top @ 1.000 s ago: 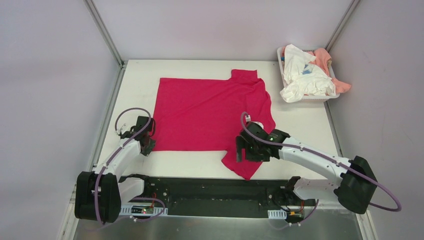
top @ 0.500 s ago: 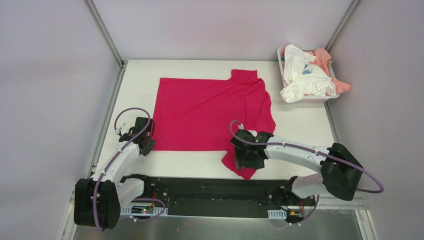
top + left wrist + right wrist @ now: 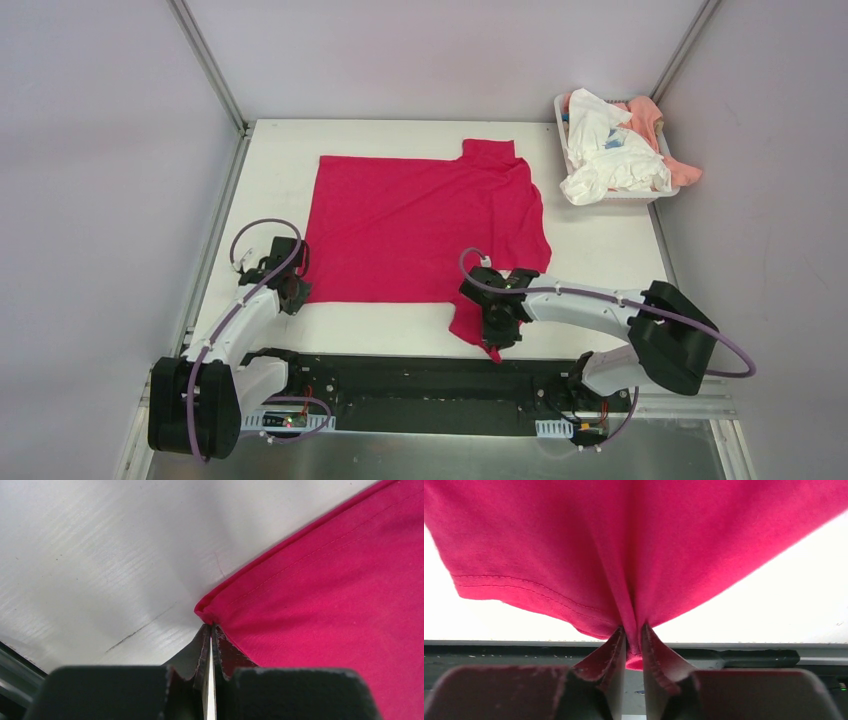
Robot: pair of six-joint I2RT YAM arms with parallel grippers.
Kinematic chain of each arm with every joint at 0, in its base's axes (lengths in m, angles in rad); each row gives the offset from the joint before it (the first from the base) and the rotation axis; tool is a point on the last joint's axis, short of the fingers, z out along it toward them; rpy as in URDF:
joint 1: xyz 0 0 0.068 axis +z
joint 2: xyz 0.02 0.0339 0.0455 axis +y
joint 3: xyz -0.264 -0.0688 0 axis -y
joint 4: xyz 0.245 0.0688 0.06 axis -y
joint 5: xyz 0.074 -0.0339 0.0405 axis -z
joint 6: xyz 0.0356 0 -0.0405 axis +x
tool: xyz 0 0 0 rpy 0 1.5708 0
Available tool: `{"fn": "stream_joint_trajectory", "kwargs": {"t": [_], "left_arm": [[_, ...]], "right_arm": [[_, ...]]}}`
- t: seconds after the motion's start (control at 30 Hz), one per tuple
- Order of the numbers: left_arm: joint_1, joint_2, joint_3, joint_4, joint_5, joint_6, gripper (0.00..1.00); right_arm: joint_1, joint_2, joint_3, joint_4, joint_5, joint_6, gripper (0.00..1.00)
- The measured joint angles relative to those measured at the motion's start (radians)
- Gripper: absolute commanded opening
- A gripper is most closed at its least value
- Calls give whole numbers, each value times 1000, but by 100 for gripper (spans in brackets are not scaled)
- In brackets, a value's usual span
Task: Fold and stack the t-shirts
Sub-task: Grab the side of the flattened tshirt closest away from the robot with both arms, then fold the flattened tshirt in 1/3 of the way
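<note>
A magenta-red t-shirt lies spread flat on the white table. My left gripper is shut on its near-left hem corner, the cloth pinched at the fingertips. My right gripper is closing on the near sleeve, which bunches into a fold between the fingers close to the table's front edge. White and peach-pink t-shirts are heaped in the basket at the back right.
A white plastic basket stands at the table's far right corner. A black rail with the arm bases runs along the near edge. Grey walls and metal posts enclose the table.
My right gripper moved down and toward the front edge over the sleeve and began closing on it, bunching the cloth. The left gripper kept its hold on the hem corner.
</note>
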Motion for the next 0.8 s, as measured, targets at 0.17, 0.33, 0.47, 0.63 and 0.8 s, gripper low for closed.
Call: {"fn": "stream_joint_trajectory", "kwargs": {"t": [0.17,0.33,0.47,0.63,0.8], "left_arm": [[0,-52,-15,-10,24,-10,0],[0,-192,-38,-68,34,-29,0],[0,-268,-54,-104,42,-31,0],[0,-270,-54,-119,65,-31,0],[0,-245,-31,-120,72,-31,0]], "right_arm": [[1,-56,-39,-3,1,29,8],[1,-150,-82,-27,-23,35,0],[1,-190,-83,-44,-32,35,0],[-9,-212,-79,-66,-24,31,0],[-89,-238,-33,-82,-6,5,0]]}}
